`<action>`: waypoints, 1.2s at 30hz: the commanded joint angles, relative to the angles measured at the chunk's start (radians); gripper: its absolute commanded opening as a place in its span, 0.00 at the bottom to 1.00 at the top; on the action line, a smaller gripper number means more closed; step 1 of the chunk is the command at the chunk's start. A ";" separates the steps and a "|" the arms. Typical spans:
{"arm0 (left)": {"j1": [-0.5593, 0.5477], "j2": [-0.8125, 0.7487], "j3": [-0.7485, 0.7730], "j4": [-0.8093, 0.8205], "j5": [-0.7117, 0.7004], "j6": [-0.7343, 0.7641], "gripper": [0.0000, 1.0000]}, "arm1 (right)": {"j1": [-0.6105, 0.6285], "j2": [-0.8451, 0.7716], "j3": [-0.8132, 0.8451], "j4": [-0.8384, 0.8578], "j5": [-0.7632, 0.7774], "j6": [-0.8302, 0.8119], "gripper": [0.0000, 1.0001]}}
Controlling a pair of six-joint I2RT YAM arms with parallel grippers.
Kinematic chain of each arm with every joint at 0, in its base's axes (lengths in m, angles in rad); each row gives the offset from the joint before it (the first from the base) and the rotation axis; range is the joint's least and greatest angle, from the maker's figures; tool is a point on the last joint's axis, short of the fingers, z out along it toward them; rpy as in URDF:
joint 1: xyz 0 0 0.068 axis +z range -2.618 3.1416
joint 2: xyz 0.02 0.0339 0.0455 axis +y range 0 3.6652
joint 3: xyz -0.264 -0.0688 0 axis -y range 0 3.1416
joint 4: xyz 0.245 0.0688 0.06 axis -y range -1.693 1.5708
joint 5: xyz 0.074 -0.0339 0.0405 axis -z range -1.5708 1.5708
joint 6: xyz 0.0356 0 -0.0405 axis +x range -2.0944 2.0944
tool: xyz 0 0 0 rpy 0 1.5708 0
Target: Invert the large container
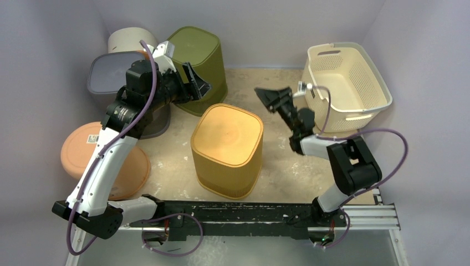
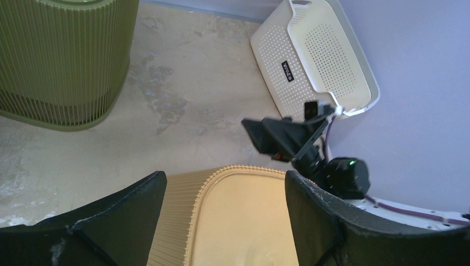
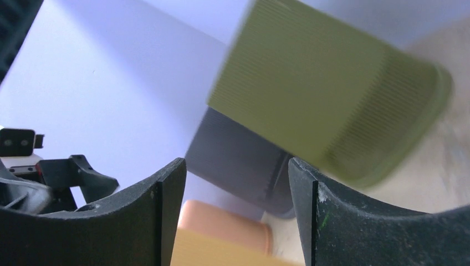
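Yellow container stands in the middle of the table with its closed, flat base facing up and its wider open rim down on the surface. As far as the pictures show, the turn is done. The rim on the side facing away from the overhead camera is hidden, so it probably sits flat all round, but that cannot be confirmed.

Behind the yellow container and to its left stands a green bin, also base up. The cream basket lies well off to the yellow container's right, near the wall. A grey bin sits to the far left of it, behind an orange tub that lies to the container's near left.

The left gripper hangs behind and left of the yellow container, close to the green bin, its jaws spread and holding nothing. Its wrist view shows the yellow base below, apart from the fingers. The right gripper is raised behind and right of the container, between it and the basket. It too is spread wide and empty.

What seems left is little: both arms are clear of the container, and nothing about it looks in need of correction.
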 commanded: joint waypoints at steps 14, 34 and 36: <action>-0.004 0.050 0.154 -0.014 0.011 0.001 0.76 | -0.014 -0.201 0.833 -1.645 0.310 -0.893 1.00; -0.003 0.135 0.255 -0.114 0.011 0.063 0.76 | 0.345 -0.618 0.567 -2.443 0.628 -0.437 1.00; -0.004 0.145 0.285 -0.123 0.007 0.060 0.76 | 0.344 -0.627 0.558 -2.458 0.625 -0.433 1.00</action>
